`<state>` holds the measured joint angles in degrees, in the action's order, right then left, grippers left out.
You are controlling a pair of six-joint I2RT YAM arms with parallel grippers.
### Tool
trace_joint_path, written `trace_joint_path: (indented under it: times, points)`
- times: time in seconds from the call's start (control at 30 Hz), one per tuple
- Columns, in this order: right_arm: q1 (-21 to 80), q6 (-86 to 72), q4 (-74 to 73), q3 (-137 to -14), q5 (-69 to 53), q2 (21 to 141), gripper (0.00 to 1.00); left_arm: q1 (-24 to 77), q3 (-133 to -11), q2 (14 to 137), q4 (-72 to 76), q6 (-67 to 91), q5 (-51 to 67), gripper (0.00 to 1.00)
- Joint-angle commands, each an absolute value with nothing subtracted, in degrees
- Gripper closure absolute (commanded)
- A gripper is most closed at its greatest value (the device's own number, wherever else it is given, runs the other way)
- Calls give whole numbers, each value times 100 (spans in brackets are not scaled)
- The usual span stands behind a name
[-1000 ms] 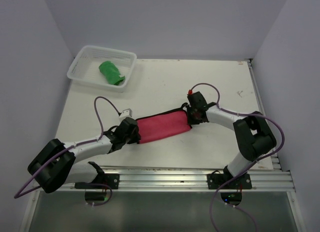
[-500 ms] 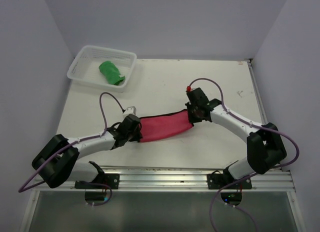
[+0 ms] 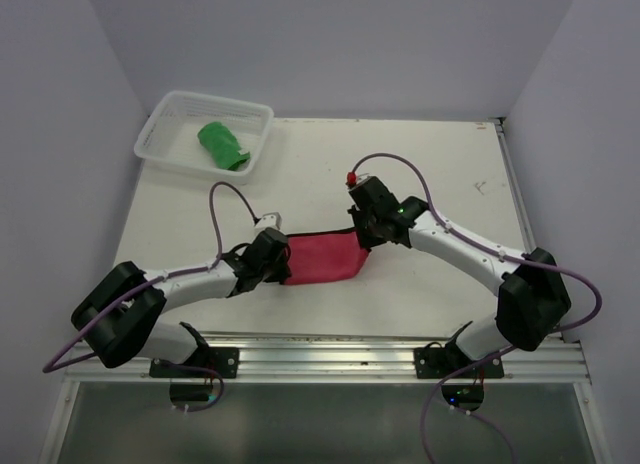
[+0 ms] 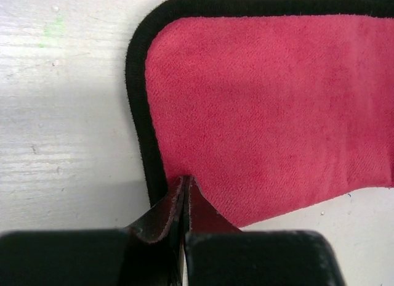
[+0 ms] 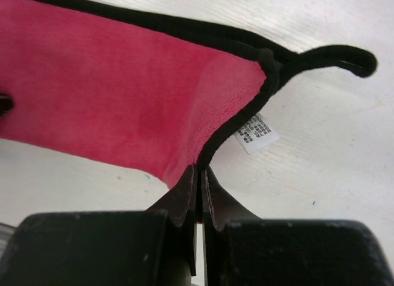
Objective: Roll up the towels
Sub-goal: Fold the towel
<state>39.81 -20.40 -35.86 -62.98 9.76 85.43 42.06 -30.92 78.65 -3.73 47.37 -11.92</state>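
The red towel (image 3: 322, 257) with a black border lies on the white table between my two grippers. My left gripper (image 3: 283, 262) is shut on its left end; in the left wrist view the closed tips (image 4: 185, 181) pinch the red towel (image 4: 265, 107) beside the black hem. My right gripper (image 3: 362, 236) is shut on the right end, where the tips (image 5: 201, 170) clamp the hem of the red towel (image 5: 123, 101), lifting that edge. A white label (image 5: 255, 132) and a black hanging loop (image 5: 332, 55) show at that corner. The green towel (image 3: 222, 145) lies bunched in the basket.
The white mesh basket (image 3: 215, 99) stands at the table's back left corner. Pale grey walls close in the back and both sides. A metal rail (image 3: 350, 349) with the arm bases runs along the near edge.
My right gripper has moved left toward the left gripper, carrying the towel's right end. The red towel now spans a shorter length. The left gripper has shifted slightly right.
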Motion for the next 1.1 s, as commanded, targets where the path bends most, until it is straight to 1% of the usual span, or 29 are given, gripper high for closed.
trace_joint_path:
  times: [0.0,0.43,0.57,1.07]
  points:
    - [4209,-2197,-3656,-6785,1028,8569,100,4333,-3234,7954,-176,4755,-1160,100]
    - [4948,-2724,-3463,-7602,590,9474,100,4412,-3094,7937,-97,4869,-1222,100]
    - [5054,-2882,-3288,-7743,327,9668,100,4412,-2892,7866,228,4913,-1222,100]
    - [5150,-3550,-2452,-7523,-536,10116,100,4412,-2567,7901,721,5027,-1064,100]
